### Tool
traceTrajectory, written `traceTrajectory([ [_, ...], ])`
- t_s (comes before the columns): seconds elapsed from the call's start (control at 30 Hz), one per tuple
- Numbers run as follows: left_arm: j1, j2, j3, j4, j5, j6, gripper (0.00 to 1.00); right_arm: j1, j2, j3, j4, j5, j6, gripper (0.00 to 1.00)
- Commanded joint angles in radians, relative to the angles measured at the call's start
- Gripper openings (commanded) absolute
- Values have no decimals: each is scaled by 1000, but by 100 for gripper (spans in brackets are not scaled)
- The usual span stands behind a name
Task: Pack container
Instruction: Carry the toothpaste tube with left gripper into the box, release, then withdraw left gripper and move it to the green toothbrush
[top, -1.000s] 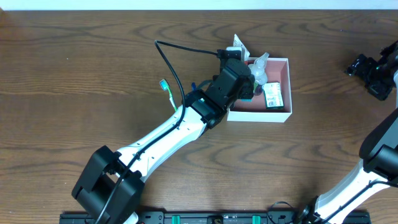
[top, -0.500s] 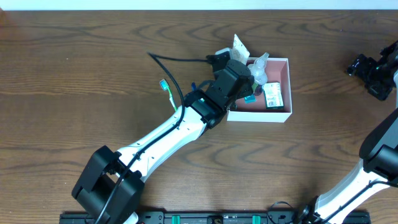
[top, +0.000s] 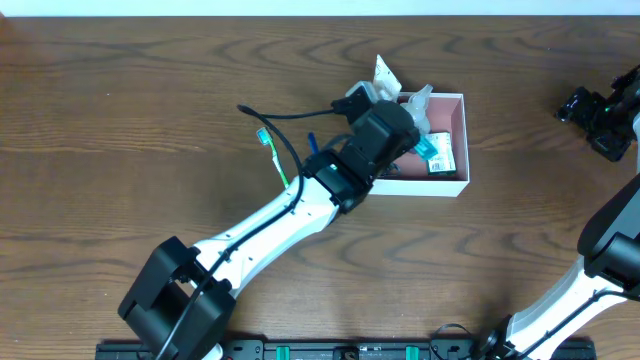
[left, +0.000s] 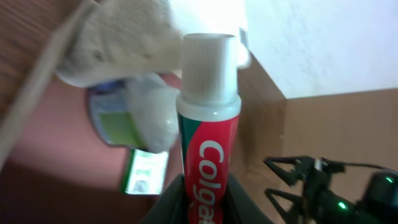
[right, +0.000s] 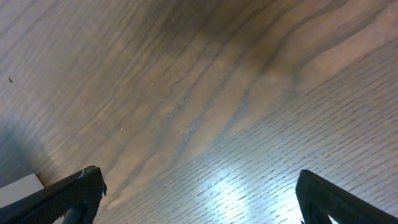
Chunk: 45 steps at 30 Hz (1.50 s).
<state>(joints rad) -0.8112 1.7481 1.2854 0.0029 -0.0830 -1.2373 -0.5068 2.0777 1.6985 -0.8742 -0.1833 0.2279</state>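
— Where is the container (top: 456, 118)?
— On the bench (top: 120, 120), right of centre toward the far edge. It sits open side up with its pink floor showing. The left arm (top: 290, 205) reaches over its left side.
— And the left jaws?
— They pinch a toothpaste tube (left: 208, 118) low on its body. The white cap points back toward the wrist, the tail end over the container.
— What lies inside?
— A green-and-white soap packet (top: 440, 155) lies flat on the floor. A pale bottle (top: 418, 103) sits by the far wall.
— Anything outside it?
— A green toothbrush (top: 268, 148) lies on the bench left of the arm, well apart from the container.
— The right jaws?
— Spread wide and holding nothing, over bare wood at the right edge, well apart from the container.
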Motion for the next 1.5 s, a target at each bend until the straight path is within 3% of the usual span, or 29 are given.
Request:
traceTrajectory([
  [0.0, -22, 35, 12, 23, -16, -18, 19, -3, -25, -5, 0, 3, 11, 99],
  [0.4, -26, 95, 12, 37, -15, -74, 19, -3, -25, -5, 0, 3, 11, 99],
  [0.5, -26, 96, 12, 38, -15, -74, 38, -3, -25, -5, 0, 3, 11, 99],
  [0.9, -26, 96, 12, 41, -14, -67, 48, -3, -25, -5, 0, 3, 11, 99],
  [1.0, -26, 87, 12, 41, -4, -12, 51, -3, -25, -5, 0, 3, 11, 99],
  [1.13, -14, 40, 12, 19, -5, 178, 63, -3, -25, -5, 0, 3, 11, 99],
  [1.27, 42, -40, 12, -149, -69, 302, 64, -3, -25, -5, 0, 3, 11, 99],
  [1.37, 113, -79, 12, -315, -154, 307, 64, -3, -25, -5, 0, 3, 11, 99],
  [1.47, 206, -80, 12, -415, -193, 351, 71, -3, -25, -5, 0, 3, 11, 99],
])
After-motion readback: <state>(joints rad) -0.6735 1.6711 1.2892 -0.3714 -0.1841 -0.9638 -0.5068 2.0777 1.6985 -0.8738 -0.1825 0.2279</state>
